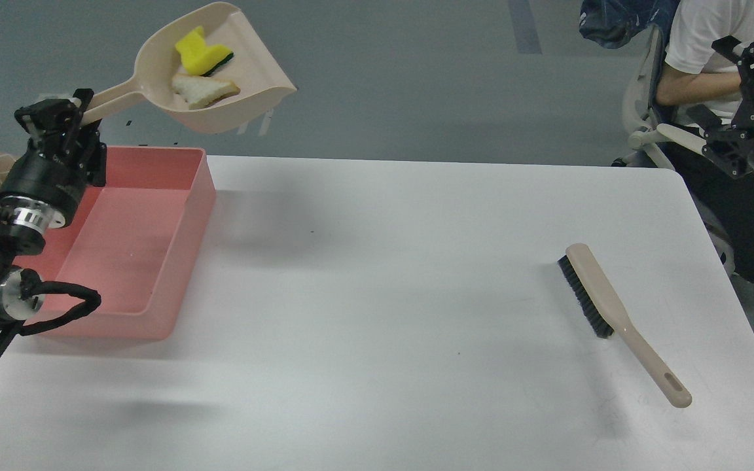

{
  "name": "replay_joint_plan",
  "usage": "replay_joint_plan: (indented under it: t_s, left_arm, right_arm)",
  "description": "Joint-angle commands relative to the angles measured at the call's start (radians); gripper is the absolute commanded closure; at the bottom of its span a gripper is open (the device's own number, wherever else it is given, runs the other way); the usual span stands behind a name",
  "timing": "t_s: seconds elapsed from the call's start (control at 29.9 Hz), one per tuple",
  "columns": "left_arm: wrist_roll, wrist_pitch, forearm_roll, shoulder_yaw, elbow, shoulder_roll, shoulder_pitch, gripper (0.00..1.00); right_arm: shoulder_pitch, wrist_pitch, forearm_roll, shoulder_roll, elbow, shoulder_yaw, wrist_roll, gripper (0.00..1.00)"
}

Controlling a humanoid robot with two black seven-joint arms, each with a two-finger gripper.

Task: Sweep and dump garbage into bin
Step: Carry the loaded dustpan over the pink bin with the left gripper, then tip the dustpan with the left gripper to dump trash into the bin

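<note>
My left gripper is shut on the handle of the beige dustpan and holds it high above the far end of the pink bin. The pan tilts with its mouth up and to the right. In it lie the garbage pieces: a yellow sponge piece with dark green backing and an off-white triangular scrap. The bin stands on the table's left side, with nothing showing in its visible part. My right gripper is raised at the far right, open and empty.
The beige hand brush with black bristles lies on the white table at the right, handle toward the front right corner. A seated person and a chair are beyond the table's far right corner.
</note>
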Motion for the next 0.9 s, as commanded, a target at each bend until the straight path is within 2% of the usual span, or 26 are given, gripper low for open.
replay_joint_plan:
  t_s: [0.0, 0.23, 0.47, 0.67, 0.87]
  left_arm:
    - [-0.006, -0.039, 0.002, -0.076, 0.000, 0.049, 0.096, 0.81]
    - [-0.012, -0.064, 0.003, -0.181, 0.002, 0.194, 0.322, 0.81]
    - [-0.066, -0.062, 0.008, -0.233, 0.008, 0.292, 0.497, 0.81]
    - [-0.066, -0.125, 0.017, -0.247, 0.081, 0.360, 0.514, 0.80]
    - [-0.066, -0.175, 0.106, -0.236, 0.085, 0.487, 0.509, 0.81]
  right_arm:
    - [0.000, 0.000, 0.063, 0.025, -0.043, 0.027, 0.000, 0.00]
    - [-0.001, 0.000, 0.106, 0.028, -0.066, 0.035, 0.003, 0.00]
    - [-0.007, 0.000, 0.152, 0.028, -0.066, 0.035, 0.003, 0.00]
    - [-0.015, 0.000, 0.164, 0.028, -0.066, 0.035, 0.003, 0.00]
    - [-0.015, 0.000, 0.175, 0.028, -0.066, 0.036, 0.003, 0.00]
